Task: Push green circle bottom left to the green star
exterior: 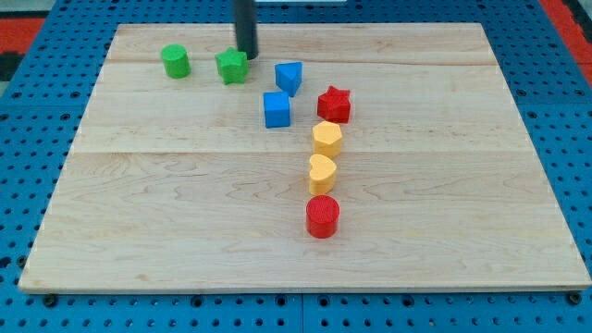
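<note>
The green circle [175, 61] stands near the board's top left. The green star [232, 67] sits a short way to its right, apart from it. My tip [246, 55] is at the lower end of the dark rod, just above and to the right of the green star, close to it or touching it. The tip is well right of the green circle.
A blue triangle-like block [289, 78] and a blue cube [277, 109] lie right of the star. A red star [334, 104], a yellow hexagon [326, 139], a yellow heart [321, 173] and a red circle [323, 216] run downward. The wooden board [139, 213] lies on a blue pegboard.
</note>
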